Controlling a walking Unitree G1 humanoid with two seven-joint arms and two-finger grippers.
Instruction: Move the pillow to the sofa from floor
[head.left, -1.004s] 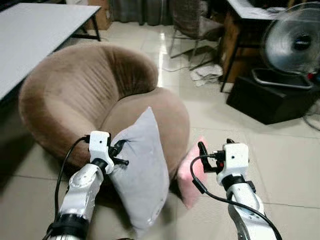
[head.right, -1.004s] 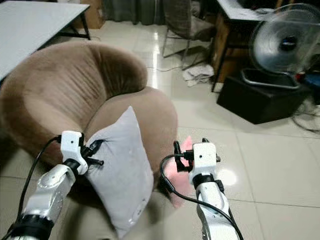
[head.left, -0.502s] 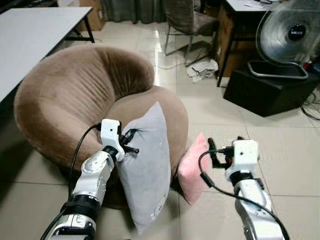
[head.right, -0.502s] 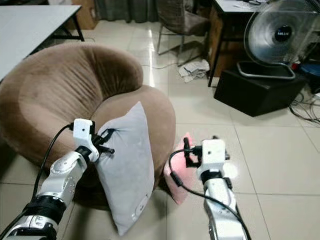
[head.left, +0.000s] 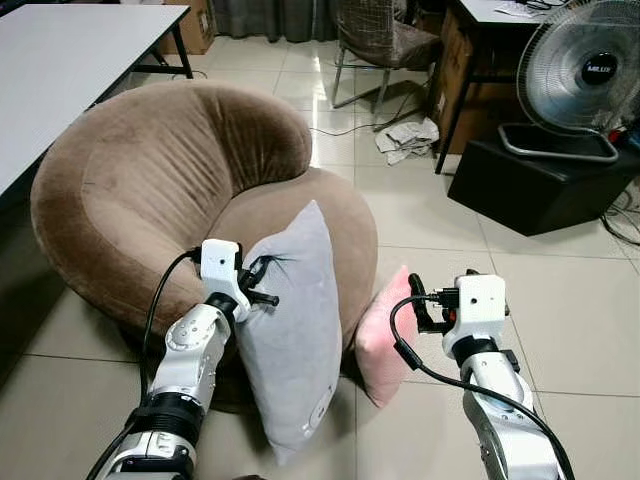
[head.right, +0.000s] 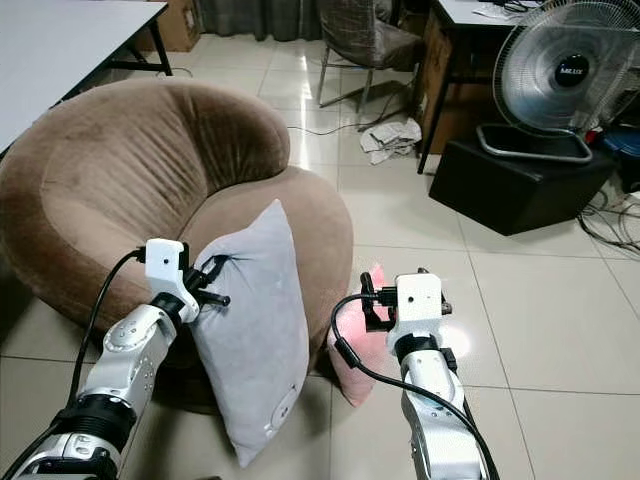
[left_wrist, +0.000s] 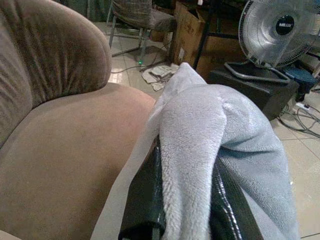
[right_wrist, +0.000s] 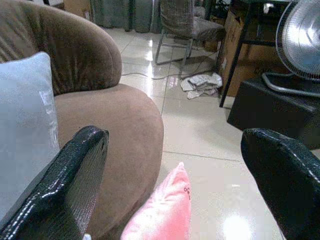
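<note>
Left gripper (head.left: 262, 283): clamped on edge of soft grey fleece pillow (head.left: 295, 330), held upright against front of round brown plush sofa (head.left: 170, 180).
Right gripper (right_wrist: 175, 185): fingers spread wide, holding nothing, just above small pink pillow (head.left: 383, 335).
Pink pillow: on tiled floor (head.left: 560, 300), leaning on sofa base.

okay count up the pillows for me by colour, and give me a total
Grey pillow: 1, pinched at its edge by the left gripper, in front of the sofa.
Pink pillow: 1, on the floor against the sofa, with the right gripper open just above it.
Total: 2 pillows.
</note>
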